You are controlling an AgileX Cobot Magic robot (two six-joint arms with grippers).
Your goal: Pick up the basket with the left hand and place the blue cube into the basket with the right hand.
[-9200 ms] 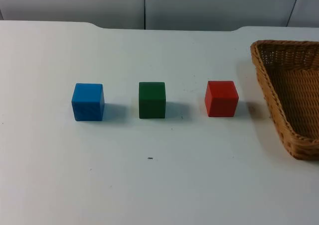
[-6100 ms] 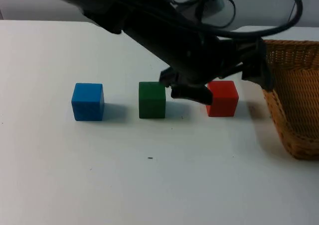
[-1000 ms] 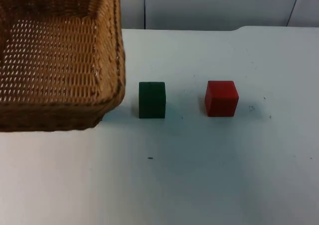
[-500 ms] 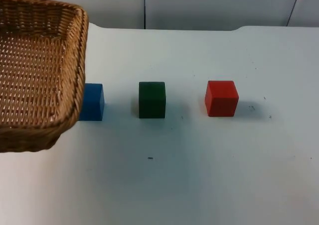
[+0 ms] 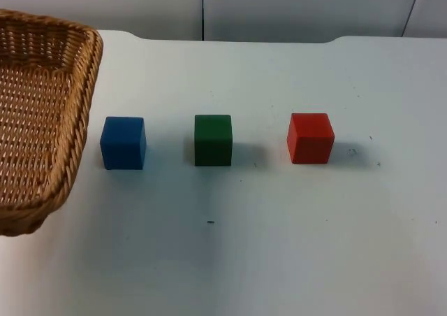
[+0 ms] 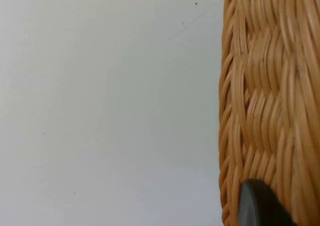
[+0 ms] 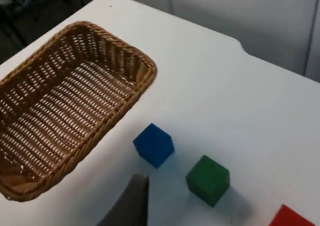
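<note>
**Wicker basket held at the left, blue cube on the table**

Wicker basket (image 5: 42,113) sat in the left gripper (image 6: 260,206), one black fingertip pressed against its woven wall. Below and ahead of the right gripper (image 7: 132,201) lay the blue cube (image 5: 123,142) on the white table (image 5: 279,246), just beside the basket; whether that gripper stood spread, I couldn't tell. Green cube (image 5: 213,140) and red cube (image 5: 310,138) lay beyond.

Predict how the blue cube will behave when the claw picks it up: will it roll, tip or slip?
The blue cube sits flat on the white table with square faces, so it probably won't roll or tip. Its smooth, plain sides look rigid but may be slightly slippery. Standing apart from the green cube, it should lift cleanly.
</note>
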